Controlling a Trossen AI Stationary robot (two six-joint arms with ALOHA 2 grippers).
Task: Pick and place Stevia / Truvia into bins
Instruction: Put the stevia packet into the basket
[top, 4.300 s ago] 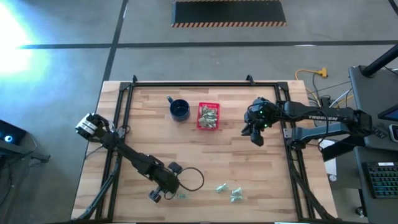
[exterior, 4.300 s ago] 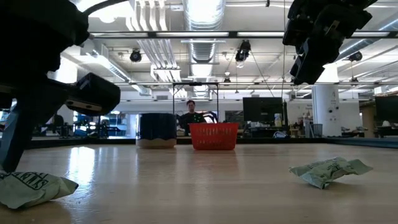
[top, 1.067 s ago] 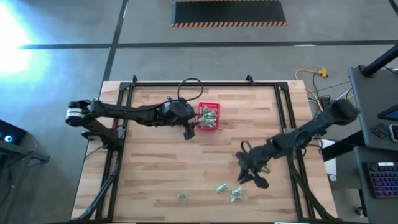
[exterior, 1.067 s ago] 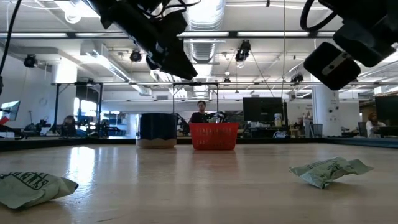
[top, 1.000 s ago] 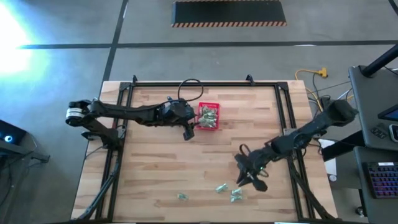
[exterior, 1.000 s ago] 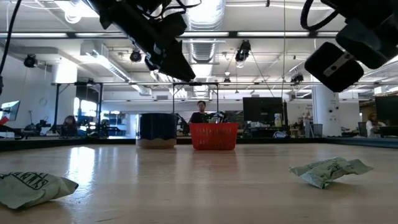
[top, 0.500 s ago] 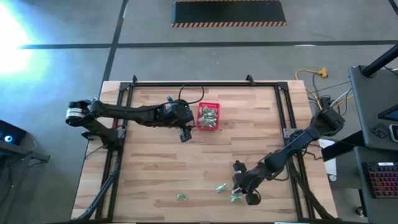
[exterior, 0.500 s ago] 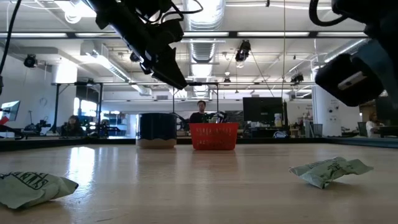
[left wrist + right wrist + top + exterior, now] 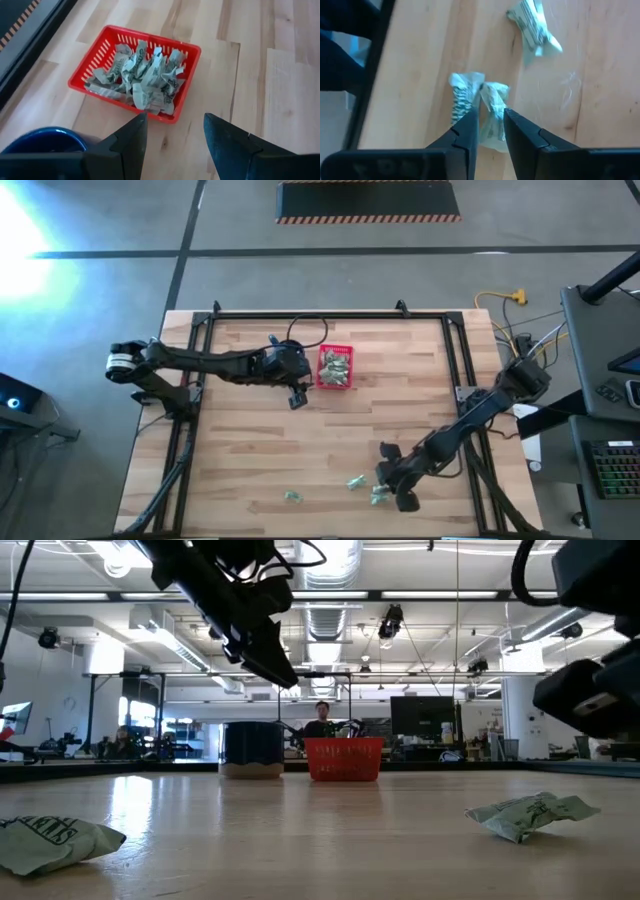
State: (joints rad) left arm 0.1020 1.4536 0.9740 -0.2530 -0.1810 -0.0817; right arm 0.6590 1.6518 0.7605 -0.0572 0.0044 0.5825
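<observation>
- Your right gripper (image 9: 490, 125) is down over two sachets (image 9: 479, 104) near the table's (image 9: 250, 460) front edge, jaws slightly apart, straddling one.
- Your left gripper (image 9: 172, 132) hovers beside the red basket (image 9: 186, 52) of sachets, jaws apart, empty.

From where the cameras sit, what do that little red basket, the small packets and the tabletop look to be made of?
The red basket looks like moulded plastic: uniform glossy red, slotted walls. The packets, both in it and loose on the table, look like thin matte paper, creased and crumpled with green print. The tabletop looks like pale wood planks, going by the grain and seams, probably sealed, since it reflects light in the low view.
</observation>
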